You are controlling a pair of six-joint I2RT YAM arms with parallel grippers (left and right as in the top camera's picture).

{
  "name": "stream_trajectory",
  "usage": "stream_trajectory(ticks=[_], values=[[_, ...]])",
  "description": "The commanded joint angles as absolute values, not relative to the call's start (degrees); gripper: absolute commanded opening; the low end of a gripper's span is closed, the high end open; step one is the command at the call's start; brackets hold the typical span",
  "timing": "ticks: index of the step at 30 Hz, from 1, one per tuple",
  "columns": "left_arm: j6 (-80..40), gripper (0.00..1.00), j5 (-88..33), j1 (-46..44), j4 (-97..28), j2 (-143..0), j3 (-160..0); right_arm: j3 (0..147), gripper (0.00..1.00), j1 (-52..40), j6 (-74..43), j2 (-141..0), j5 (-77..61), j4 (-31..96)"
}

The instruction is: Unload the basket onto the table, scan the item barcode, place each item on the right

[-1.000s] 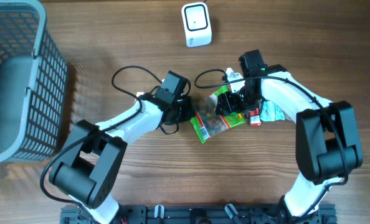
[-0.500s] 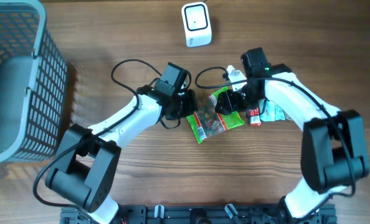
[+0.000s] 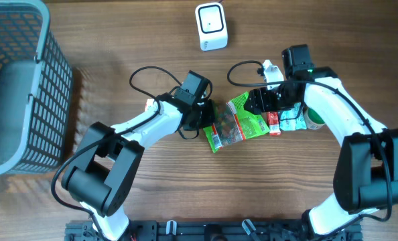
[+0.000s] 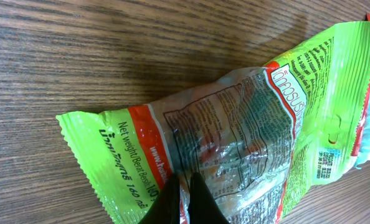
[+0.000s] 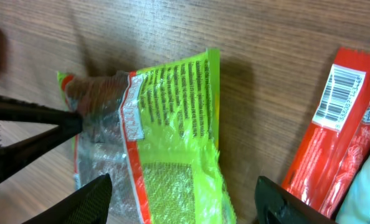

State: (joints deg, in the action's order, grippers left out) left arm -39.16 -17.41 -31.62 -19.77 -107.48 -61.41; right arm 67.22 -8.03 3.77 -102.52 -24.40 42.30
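Handover looks done: on the wooden surface (image 3: 159,194) the green crinkly plastic snack packet (image 3: 238,126) lies below the right claw (image 3: 258,102), which has backed off with jaws apart, leaving only the left claw (image 4: 185,194) clamped on its edge for scanning.

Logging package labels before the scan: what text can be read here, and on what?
"Net weight" on the green snack packet, left wrist view.
"160" beside it, among Thai script.
"www." there too, rest cut off.
Its fine print: too small to read.
Barcode digits on the red packet: too blurred.
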Motion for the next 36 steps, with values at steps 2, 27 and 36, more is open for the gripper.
stream_trajectory(ticks=[2,27,36], values=[[-39.48,0.04,-13.61,-31.73,-20.12,-110.48,-60.97,62.24,0.74,-8.45,5.43,-101.78,-25.15,36.49],[-39.51,0.04,-12.51,-31.77,-20.71,-112.16,-60.97,44.53,0.68,-8.67,-6.04,-101.80,-42.06,16.80],[-39.51,0.04,-12.53,-31.77,-20.25,-113.60,-60.97,38.20,0.63,-12.51,-12.58,-101.80,-45.06,4.01]])
